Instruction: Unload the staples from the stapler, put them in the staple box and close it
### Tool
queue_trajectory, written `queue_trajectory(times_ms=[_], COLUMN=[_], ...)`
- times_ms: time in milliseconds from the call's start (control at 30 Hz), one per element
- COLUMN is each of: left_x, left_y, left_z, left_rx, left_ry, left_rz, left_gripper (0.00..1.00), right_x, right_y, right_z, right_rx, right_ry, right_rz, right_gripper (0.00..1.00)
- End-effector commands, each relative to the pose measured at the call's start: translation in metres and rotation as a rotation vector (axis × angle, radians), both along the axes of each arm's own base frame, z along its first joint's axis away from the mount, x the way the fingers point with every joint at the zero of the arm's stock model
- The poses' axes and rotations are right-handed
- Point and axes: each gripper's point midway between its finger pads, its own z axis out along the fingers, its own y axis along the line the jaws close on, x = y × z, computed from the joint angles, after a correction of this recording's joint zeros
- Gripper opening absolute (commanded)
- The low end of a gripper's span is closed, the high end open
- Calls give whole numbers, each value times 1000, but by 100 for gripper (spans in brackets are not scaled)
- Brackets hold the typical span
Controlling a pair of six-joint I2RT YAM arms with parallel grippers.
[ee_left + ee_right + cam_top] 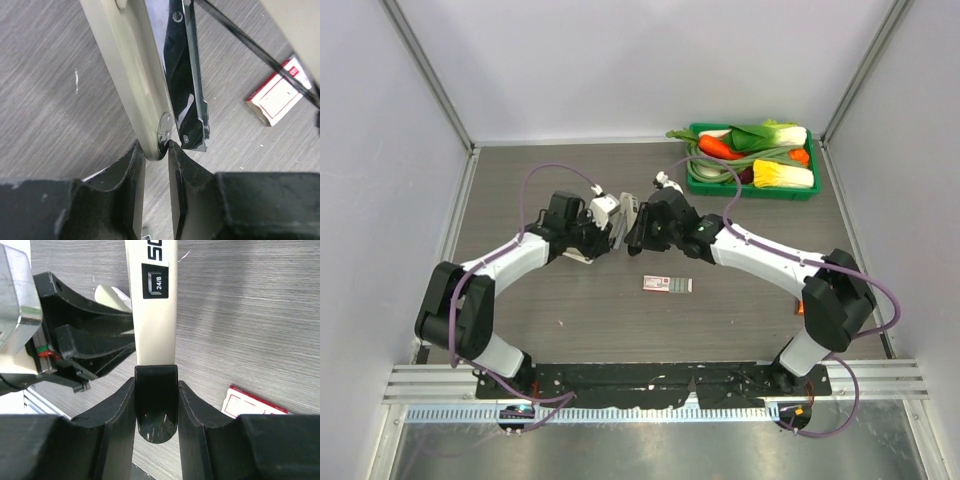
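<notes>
The stapler is held above the table between both grippers. In the left wrist view its beige arm and glossy black magazine stand spread apart. My left gripper is shut on the beige arm's end, at a round metal plate. In the right wrist view my right gripper is shut on the black end cap of the stapler's beige top, which carries a "24/8" label. The left gripper and right gripper nearly touch. I see no staples; they are hidden or out of view.
A flat pink-and-white box lies on the table just in front of the grippers; it also shows in the left wrist view and the right wrist view. A green tray of toy vegetables stands at the back right.
</notes>
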Motion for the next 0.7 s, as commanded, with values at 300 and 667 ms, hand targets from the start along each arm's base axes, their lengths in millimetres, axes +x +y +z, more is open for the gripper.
queue_trajectory(times_ms=[300, 667], left_x=[48, 56], left_y=[12, 3], left_z=[27, 29], left_rx=[269, 343], left_ry=[-457, -593], left_rz=[-29, -26], left_gripper=[27, 26], right_x=[-48, -70], right_y=[-47, -59], right_z=[-2, -34], right_rx=[-143, -188], right_ry=[-67, -83], right_rz=[206, 241], right_gripper=[1, 1])
